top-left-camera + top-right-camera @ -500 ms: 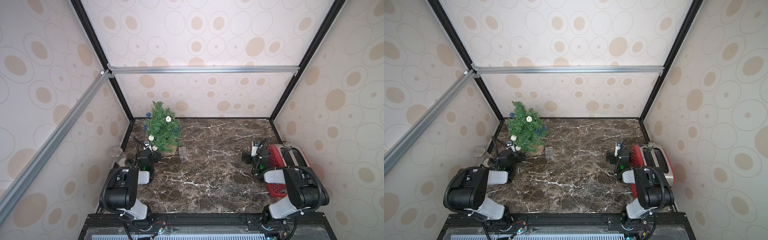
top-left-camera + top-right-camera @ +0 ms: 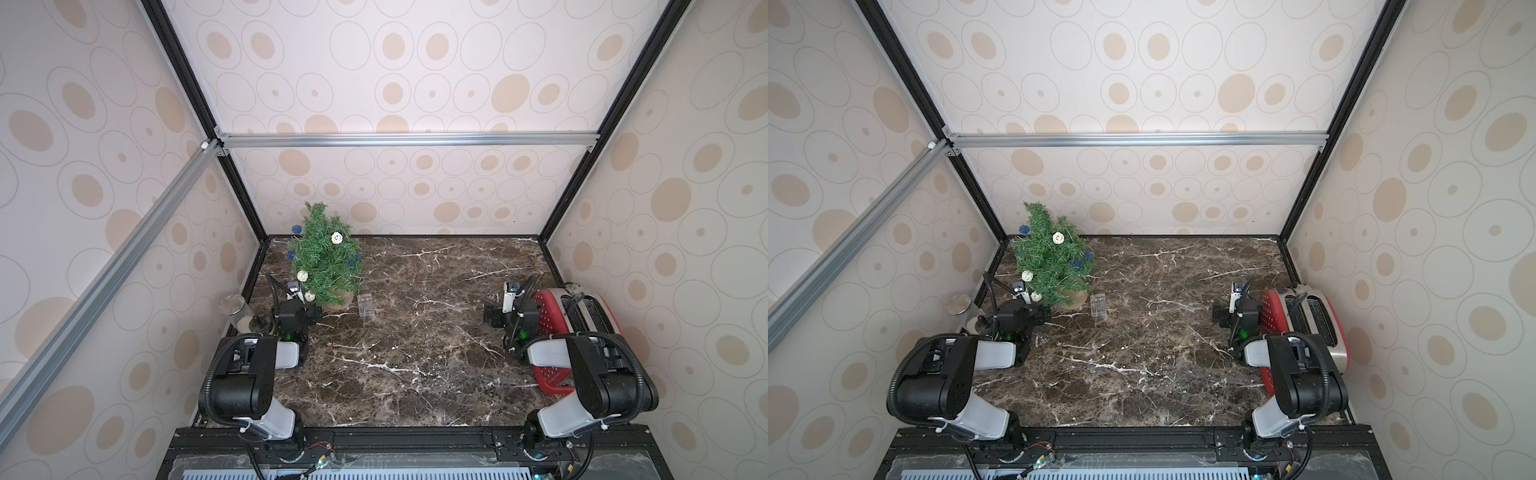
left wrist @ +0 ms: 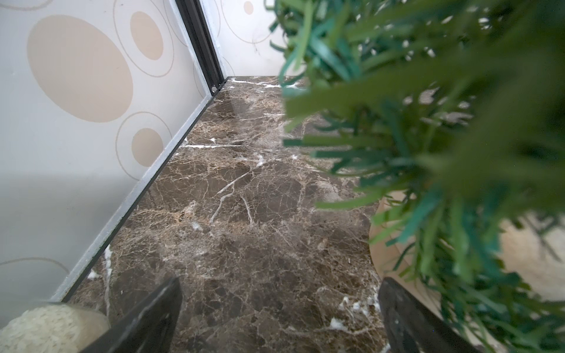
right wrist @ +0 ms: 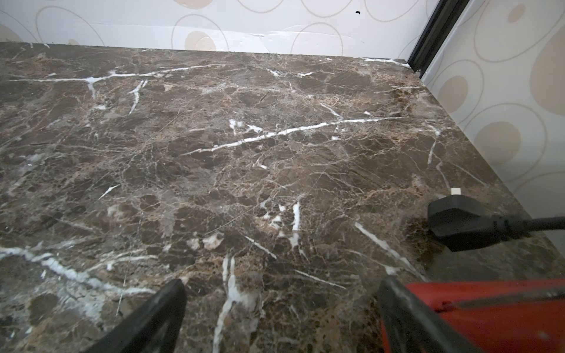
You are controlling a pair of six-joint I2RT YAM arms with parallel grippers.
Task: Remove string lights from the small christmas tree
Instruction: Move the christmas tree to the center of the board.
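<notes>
Nothing was off yet: the lights (image 2: 336, 237) hung on the tree (image 2: 326, 257), far left, their box (image 2: 365, 306) on the table (image 2: 415, 332) just right of its base. Our left claw (image 3: 279, 290) stood wide beside the tree, the right claw (image 4: 281, 287) wide too (both empty). Next, we judged, grip a ball (image 2: 309, 296).

The left arm (image 2: 237, 384) and right arm (image 2: 602, 374) share black joint housings, pale grey links and ribbed black hoses.
</notes>
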